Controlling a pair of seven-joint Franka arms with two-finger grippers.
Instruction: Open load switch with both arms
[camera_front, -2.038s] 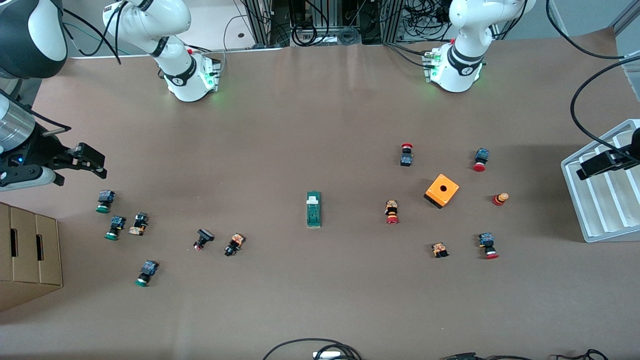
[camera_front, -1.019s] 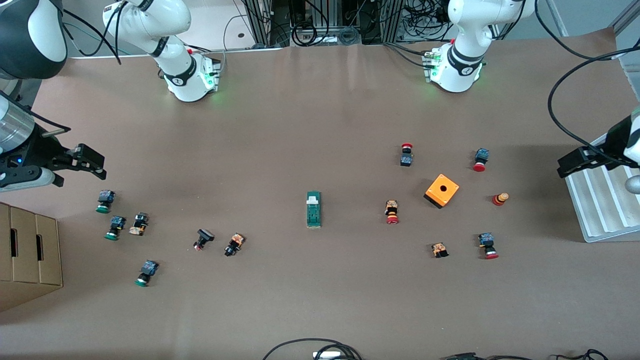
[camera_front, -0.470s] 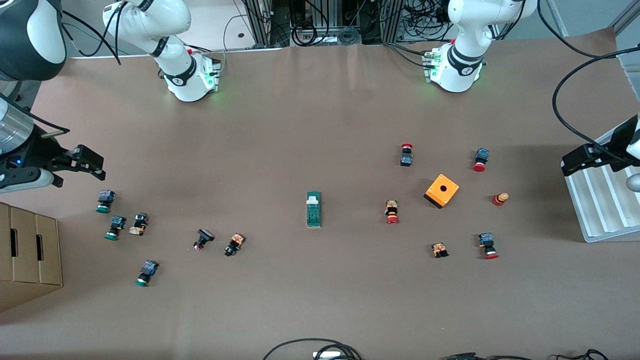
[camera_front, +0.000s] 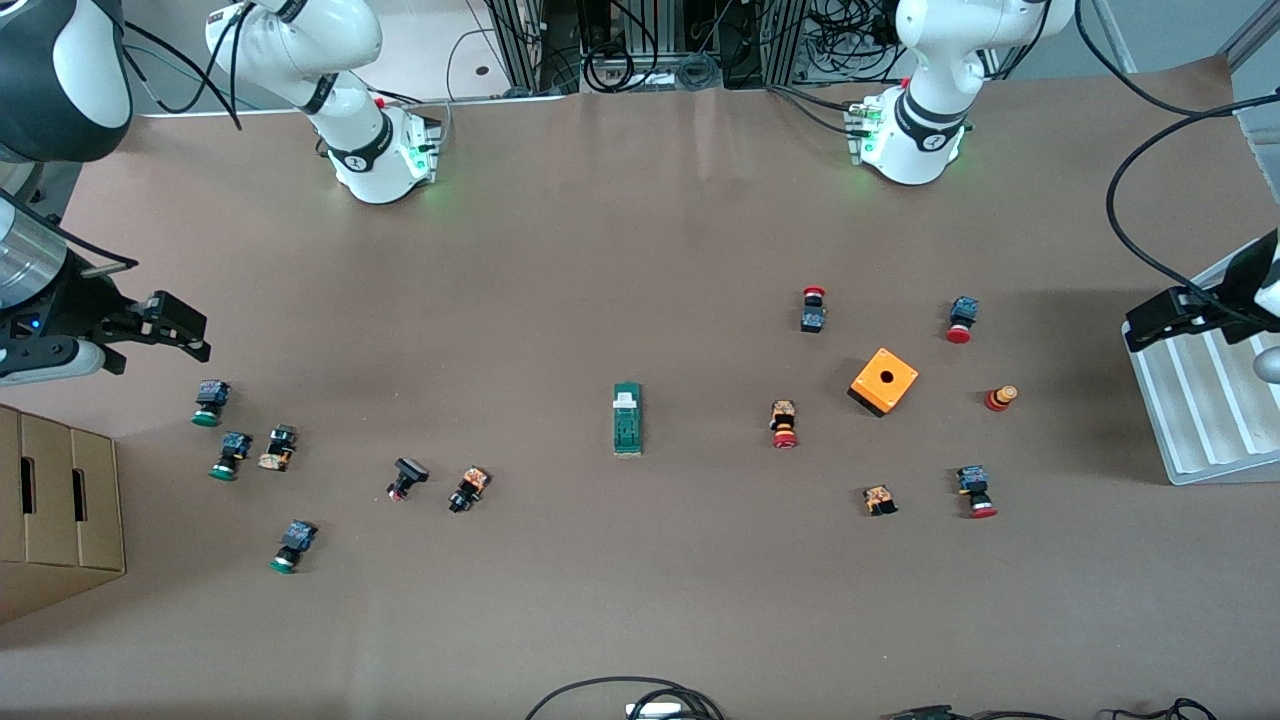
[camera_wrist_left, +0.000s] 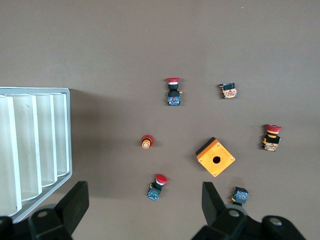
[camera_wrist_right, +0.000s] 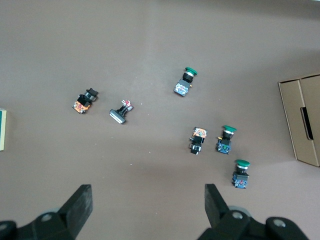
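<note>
The load switch (camera_front: 627, 420), a narrow dark-green block with a white piece at the end toward the robots' bases, lies flat in the middle of the table. Only a sliver of it (camera_wrist_right: 2, 129) shows at the edge of the right wrist view. My left gripper (camera_front: 1152, 324) hangs open over the table at the edge of the white tray, far from the switch. In its own view the left gripper (camera_wrist_left: 144, 200) holds nothing. My right gripper (camera_front: 190, 332) hangs open over the right arm's end of the table. Bare table shows below the right gripper (camera_wrist_right: 147, 202).
An orange box with a hole (camera_front: 884, 380) and several red-capped push buttons (camera_front: 783, 424) lie toward the left arm's end, beside a white ridged tray (camera_front: 1215, 420). Green-capped buttons (camera_front: 209, 403) and a cardboard box (camera_front: 60, 510) are toward the right arm's end.
The left arm has swung, bringing its gripper a little inward from over the tray toward the table. The right gripper has barely shifted. The load switch has not moved.
</note>
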